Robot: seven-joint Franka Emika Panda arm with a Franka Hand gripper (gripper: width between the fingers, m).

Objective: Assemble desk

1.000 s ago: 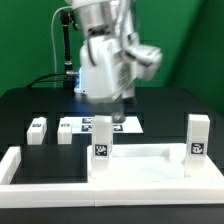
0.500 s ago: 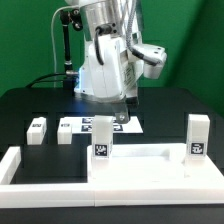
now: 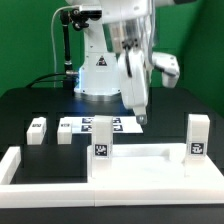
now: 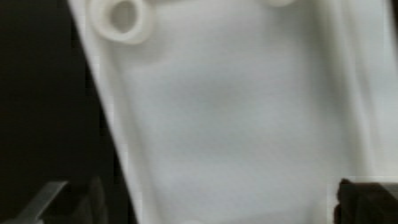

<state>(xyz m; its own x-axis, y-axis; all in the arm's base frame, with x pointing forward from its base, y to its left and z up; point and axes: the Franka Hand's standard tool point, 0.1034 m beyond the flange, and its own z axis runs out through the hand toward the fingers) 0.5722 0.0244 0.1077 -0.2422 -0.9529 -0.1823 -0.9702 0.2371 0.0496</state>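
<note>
Since half a second ago the arm has swung toward the exterior view's right. It has carried the gripper from over the marker board to just past that board's right end. None of the parts has shifted.

The jaws are spread wide and grasp nothing (the wrist view shows dark fingertips at either side of a white face with a round hole).

Well off to the gripper's left in the exterior view, a leg and a second leg lie loose, near each other. Nearer the camera than the gripper lies the tabletop. One upright leg stands at its left corner and the other upright leg at its right, the gripper between them and further back.

The table is black, and a low white wall runs along its near edge. Behind the arm the backdrop is green, with a black cable hanging down it.
</note>
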